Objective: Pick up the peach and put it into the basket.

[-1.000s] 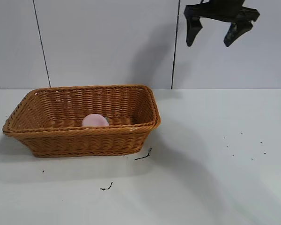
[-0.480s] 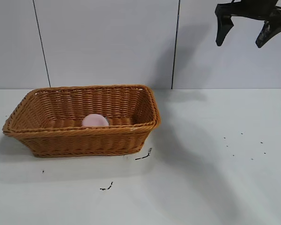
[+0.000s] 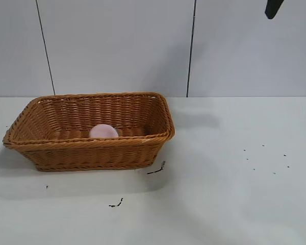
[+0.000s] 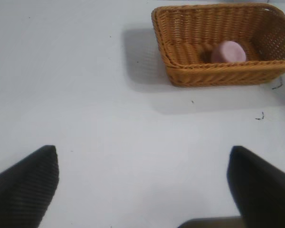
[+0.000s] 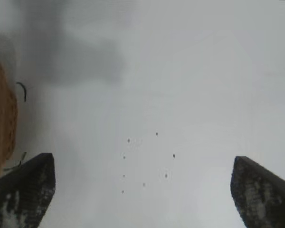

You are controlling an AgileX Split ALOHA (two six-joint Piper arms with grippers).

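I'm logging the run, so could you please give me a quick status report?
Right end effector open, empty, high over the table. Left end effector open, parked. Small pale-pink rounded peach inside orange-brown woven wicker basket. Nothing in the way.

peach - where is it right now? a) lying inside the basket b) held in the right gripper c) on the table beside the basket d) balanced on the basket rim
a: the peach lies on the floor of the basket, behind its near wall. The left wrist view shows it there too, and both the left gripper and the right gripper are open and empty.
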